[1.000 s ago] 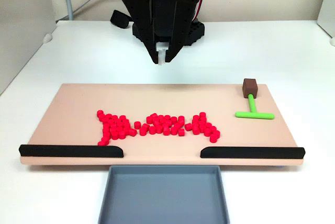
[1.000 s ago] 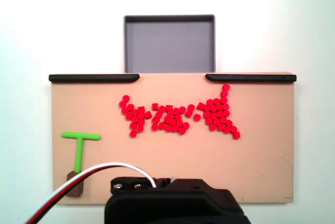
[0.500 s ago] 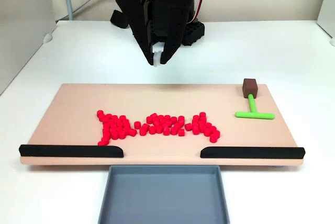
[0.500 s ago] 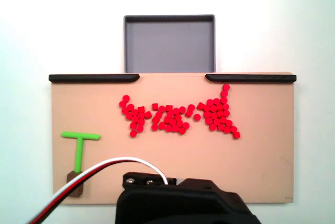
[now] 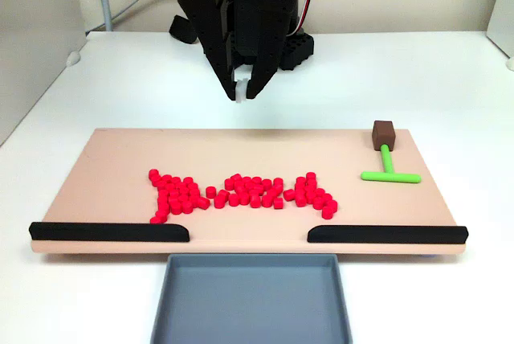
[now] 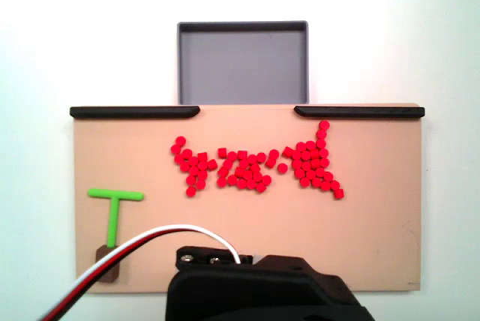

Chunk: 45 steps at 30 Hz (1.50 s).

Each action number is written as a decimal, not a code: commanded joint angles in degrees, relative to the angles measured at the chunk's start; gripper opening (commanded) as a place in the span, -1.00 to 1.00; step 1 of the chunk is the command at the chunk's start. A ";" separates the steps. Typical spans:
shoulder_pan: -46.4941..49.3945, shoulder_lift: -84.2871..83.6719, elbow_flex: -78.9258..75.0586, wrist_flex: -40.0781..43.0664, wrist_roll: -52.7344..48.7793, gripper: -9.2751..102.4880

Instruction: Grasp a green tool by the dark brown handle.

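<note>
Hovering above the desk [image 5: 450,79] behind the tan board [image 5: 112,167], the hand [image 5: 244,92] points down with its fingertips nearly together, empty. In this fixed view the green tool [image 5: 389,169] lies well to its right on the board, stem running back to the dark brown handle [image 5: 384,133], crossbar nearest the camera. The other fixed view shows a cable [image 6: 127,253] crossing the handle.

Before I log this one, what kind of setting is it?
Probably a lab or hobby tabletop test bench: a plain white table, a tan board scattered with red cylinders, and a grey tray at its edge.
</note>
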 commanded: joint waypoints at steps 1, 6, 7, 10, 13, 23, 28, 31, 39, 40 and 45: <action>-1.14 1.05 -0.79 0.26 -0.35 -0.84; -2.72 1.32 -0.79 0.26 -0.18 -0.84; -3.34 1.23 -0.79 0.26 -0.18 -0.84; -5.27 1.23 -0.79 0.26 0.70 -0.84; -7.29 1.67 -0.79 0.26 3.25 -0.84; -13.54 5.62 2.46 0.26 8.35 -0.84; -16.35 9.58 6.77 -1.32 10.90 -0.84; -18.02 11.43 9.67 -2.64 12.39 -0.84; -21.36 17.67 17.84 -7.91 16.08 -0.84; -21.71 18.63 18.98 -8.00 16.44 -0.84; -23.12 22.06 23.38 -10.55 19.42 -0.84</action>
